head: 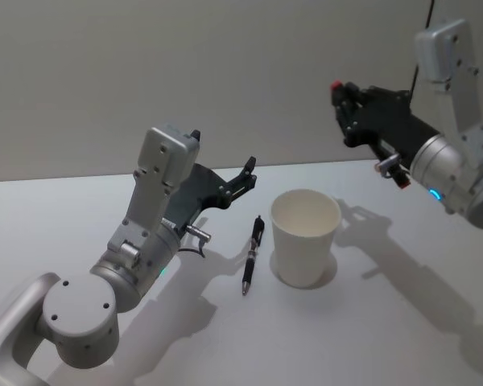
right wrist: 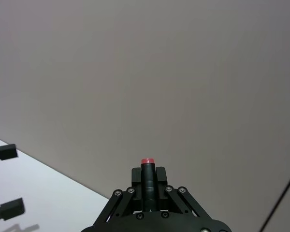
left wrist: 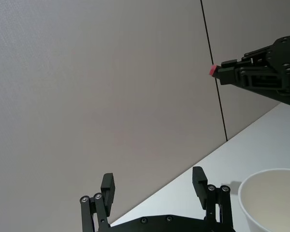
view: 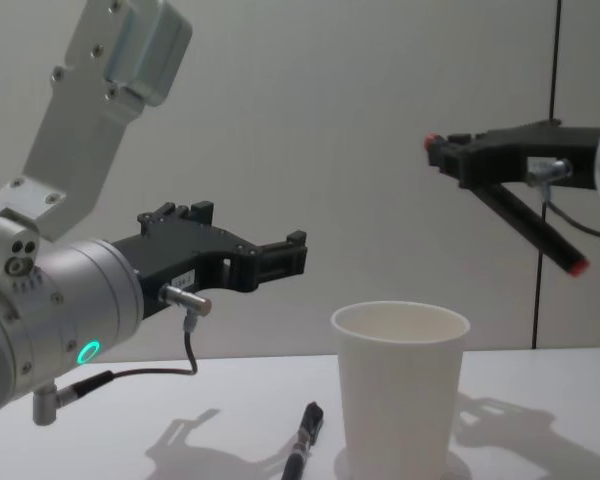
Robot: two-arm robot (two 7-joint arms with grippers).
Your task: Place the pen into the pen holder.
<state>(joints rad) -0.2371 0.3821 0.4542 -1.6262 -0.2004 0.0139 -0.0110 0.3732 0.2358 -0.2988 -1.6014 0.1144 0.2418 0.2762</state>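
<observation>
A black pen with red ends (view: pixel 525 220) is held high in the air, slanting down toward the robot, with my right gripper (view: pixel 448 155) shut on it near its front end. That gripper (head: pixel 346 100) hangs above and right of the pen holder (head: pixel 306 241), a white paper cup standing upright. In the right wrist view the held pen's red tip (right wrist: pixel 147 162) pokes out of the right gripper (right wrist: pixel 147 176). A second black pen (head: pixel 252 253) lies flat on the table just left of the cup. My left gripper (head: pixel 223 149) hovers open and empty above the table, left of that pen.
The white table (head: pixel 386 322) runs back to a plain grey wall, which has a dark vertical seam (view: pixel 557 60) on the right. The cup (left wrist: pixel 268 198) and the right gripper (left wrist: pixel 232 72) show in the left wrist view beyond the open left gripper (left wrist: pixel 153 184).
</observation>
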